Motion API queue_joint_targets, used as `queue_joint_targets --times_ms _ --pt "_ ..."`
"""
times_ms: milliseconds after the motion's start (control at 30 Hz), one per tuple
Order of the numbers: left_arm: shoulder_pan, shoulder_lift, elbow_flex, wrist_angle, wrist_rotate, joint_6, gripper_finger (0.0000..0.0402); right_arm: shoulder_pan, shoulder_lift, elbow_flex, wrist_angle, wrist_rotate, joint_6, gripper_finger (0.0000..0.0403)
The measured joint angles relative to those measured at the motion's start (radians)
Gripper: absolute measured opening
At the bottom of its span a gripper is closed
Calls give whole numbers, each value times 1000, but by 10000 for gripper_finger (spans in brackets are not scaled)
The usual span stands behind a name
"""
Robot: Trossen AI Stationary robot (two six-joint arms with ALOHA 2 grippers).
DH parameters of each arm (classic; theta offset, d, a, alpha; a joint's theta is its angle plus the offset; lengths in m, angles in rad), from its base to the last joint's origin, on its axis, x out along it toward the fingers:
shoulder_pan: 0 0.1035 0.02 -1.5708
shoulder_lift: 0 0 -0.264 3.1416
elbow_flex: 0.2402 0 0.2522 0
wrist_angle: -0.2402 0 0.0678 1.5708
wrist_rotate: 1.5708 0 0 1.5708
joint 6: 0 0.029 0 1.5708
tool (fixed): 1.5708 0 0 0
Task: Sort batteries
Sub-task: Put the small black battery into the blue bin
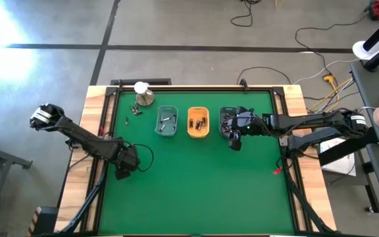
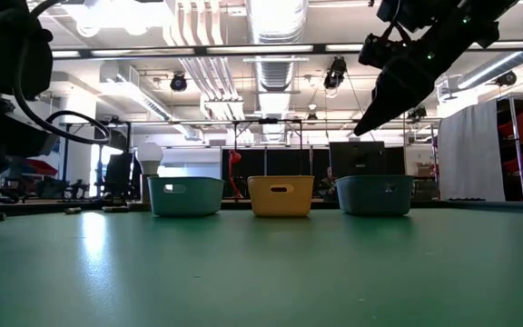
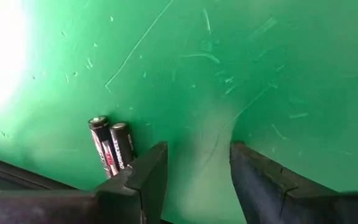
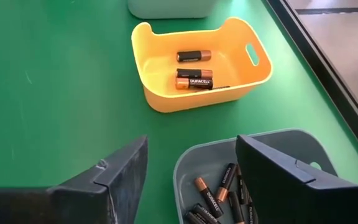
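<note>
My left gripper is open and low over the green mat near the table's left side. Two dark batteries lie side by side on the mat just outside one of its fingers, not between them. My right gripper is open and empty. It hangs above the near edge of the grey-blue right tray, which holds several coppery-dark batteries. The orange middle tray holds a few batteries. In the low view the right gripper points down over that right tray.
A third, grey-blue tray stands left of the orange tray. A metal dome with a white ball sits at the far left of the mat, with a few loose batteries near it. Wooden rails edge the table.
</note>
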Motion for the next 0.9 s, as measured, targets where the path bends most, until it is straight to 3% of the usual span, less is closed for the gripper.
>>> queue_joint_targets --times_ms 167,300,467,533,733,900 --pt "0 0 0 -1 8 -8 152 0 0 0 -2 0 -6 229" --pt "0 1 23 -14 1 -76 128 0 0 0 -2 0 -7 227" --pt "5 -10 144 -40 -227 -191 111 0 0 0 2 0 -6 231" --pt "40 -13 174 -55 -266 -214 110 0 0 0 5 0 -2 234" --pt "174 -10 143 -181 -83 -168 110 0 0 0 -2 -2 7 241" --pt "195 -3 96 -133 27 -148 108 2 0 -1 -37 -8 21 242"
